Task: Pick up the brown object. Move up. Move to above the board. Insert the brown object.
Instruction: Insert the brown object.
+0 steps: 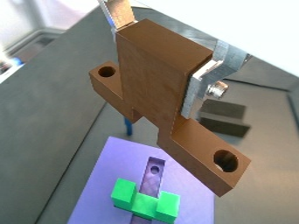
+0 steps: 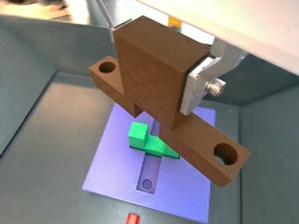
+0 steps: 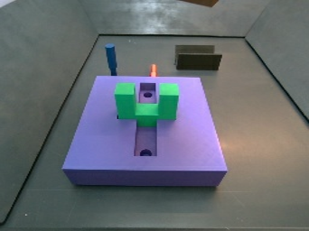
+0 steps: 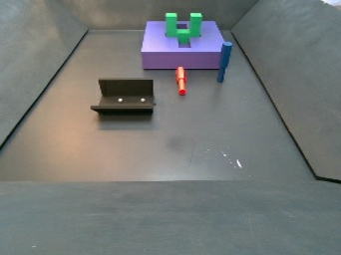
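1. Here, my jaws (image 2: 163, 66) pinch the brown object (image 2: 158, 92), silver finger plates (image 2: 208, 77) pressed on its opposite faces; in both wrist views it hangs high above the board (image 2: 114, 166). In a side view only a brown sliver shows at the upper edge (image 3: 201, 3).
2. Below sits the green U-shaped block (image 2: 145, 138), straddling the groove (image 2: 149, 173). Risk: if I descend off-centre, a side arm (image 1: 216, 164) could land on the block and jam.
3. Risk: the piece seems gripped only by its central block, so contact could lever it and tilt it between the pads, spoiling alignment.
4. Seen from the side, the blue post (image 3: 110, 58) stands at the board's 11 o'clock corner and the red peg (image 3: 154, 69) lies beyond its 12 o'clock edge; a drifting approach might clip the post.
5. The fixture (image 3: 198, 60) stands well apart at about 1 o'clock, an unlikely obstacle.
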Tool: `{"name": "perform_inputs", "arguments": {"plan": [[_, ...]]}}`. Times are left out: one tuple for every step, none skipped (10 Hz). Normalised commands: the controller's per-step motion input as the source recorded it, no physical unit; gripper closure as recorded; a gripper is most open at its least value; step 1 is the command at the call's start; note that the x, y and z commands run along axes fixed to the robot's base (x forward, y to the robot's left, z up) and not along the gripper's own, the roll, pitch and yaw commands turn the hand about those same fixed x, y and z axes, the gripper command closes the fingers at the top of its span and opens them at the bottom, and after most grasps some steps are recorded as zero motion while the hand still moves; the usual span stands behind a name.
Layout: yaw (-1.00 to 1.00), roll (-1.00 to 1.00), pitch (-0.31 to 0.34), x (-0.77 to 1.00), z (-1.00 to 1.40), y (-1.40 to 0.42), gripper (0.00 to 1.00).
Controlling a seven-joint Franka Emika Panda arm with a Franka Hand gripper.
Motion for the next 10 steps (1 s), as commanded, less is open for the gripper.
{"name": "perform_inputs", "arguments": {"plan": [[-1.0,0.03,-0.026,0.0,0.0,0.0,1.0],[-1.0,0.0,-0.059,0.0,0.0,0.0,1.0],[-1.0,0.0,-0.053,0.0,0.0,0.0,1.0],[-1.0,0.0,-0.049,0.0,0.0,0.0,1.0],[-1.0,0.0,-0.047,0.0,0.0,0.0,1.0],[-1.0,0.0,-0.049,0.0,0.0,0.0,1.0],[-1.0,0.0,-0.051,0.0,0.0,0.0,1.0],[-1.0,-0.02,-0.064,0.0,0.0,0.0,1.0],[-0.91,-0.19,-0.166,0.0,-0.16,-0.05,1.0],[-0.86,-0.22,-0.13,0.0,-0.17,-0.07,1.0]]}}
